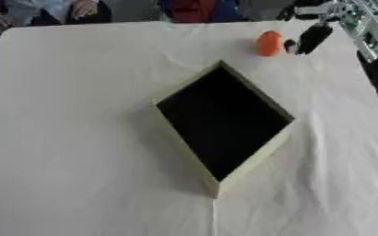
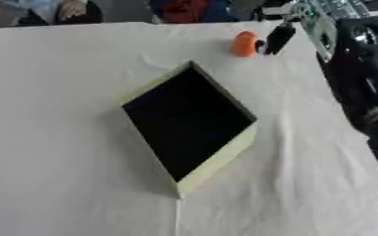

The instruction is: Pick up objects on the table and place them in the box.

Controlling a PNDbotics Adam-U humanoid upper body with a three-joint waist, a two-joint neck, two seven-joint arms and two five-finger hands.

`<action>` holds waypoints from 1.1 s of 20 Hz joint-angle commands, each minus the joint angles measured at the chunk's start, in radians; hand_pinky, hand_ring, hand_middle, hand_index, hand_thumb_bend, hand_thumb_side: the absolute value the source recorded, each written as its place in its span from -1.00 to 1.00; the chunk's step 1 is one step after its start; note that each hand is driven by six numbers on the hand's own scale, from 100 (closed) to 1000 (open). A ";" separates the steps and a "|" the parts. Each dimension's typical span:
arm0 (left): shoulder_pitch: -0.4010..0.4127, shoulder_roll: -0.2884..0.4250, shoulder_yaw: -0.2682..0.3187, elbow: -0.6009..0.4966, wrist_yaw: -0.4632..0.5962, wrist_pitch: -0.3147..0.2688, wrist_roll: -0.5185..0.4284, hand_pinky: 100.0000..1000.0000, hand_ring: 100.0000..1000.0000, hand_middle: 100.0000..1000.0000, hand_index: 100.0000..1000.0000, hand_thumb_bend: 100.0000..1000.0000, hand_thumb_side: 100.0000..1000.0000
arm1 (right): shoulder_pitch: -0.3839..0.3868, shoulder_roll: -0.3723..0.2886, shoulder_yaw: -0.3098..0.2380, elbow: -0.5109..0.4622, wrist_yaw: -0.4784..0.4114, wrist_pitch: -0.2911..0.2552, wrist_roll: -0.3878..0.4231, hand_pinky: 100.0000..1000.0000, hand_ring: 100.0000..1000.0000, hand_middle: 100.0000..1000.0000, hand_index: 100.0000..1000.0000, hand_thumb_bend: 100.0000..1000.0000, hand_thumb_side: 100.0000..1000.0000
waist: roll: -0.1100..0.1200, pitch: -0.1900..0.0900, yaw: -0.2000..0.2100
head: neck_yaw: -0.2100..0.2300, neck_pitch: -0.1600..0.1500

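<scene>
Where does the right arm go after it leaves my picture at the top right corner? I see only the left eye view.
Observer: In the right eye view the black arm runs down over the right part of the table, above the cloth.
Operator: Does it reach the lower right corner?
Observer: No. It leaves the picture at the right border, above that corner.
Operator: Does any part of it hang over the box?
Observer: No. The box lies to the arm's left, with bare cloth between them.
</scene>
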 commanded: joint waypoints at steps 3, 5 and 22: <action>-0.011 0.011 0.010 -0.019 0.005 0.003 0.001 0.20 0.31 0.41 0.57 -1.00 0.26 | -0.035 -0.005 0.003 -0.016 0.004 0.003 -0.020 0.94 0.86 0.79 1.00 -1.00 -0.75 | -0.001 -0.013 0.006 | -0.006 -0.014; -0.011 0.010 0.010 -0.019 0.006 0.003 0.001 0.20 0.31 0.41 0.57 -1.00 0.26 | -0.040 -0.003 0.006 -0.014 0.023 0.008 -0.029 0.95 0.86 0.80 1.00 -1.00 -0.68 | -0.001 -0.009 0.008 | -0.008 -0.018; -0.006 0.005 0.012 -0.019 0.005 0.003 -0.001 0.20 0.30 0.40 0.57 -1.00 0.27 | -0.070 0.019 -0.052 0.092 0.176 0.042 -0.078 0.97 0.87 0.81 1.00 -1.00 -0.58 | 0.001 0.026 0.032 | -0.046 -0.044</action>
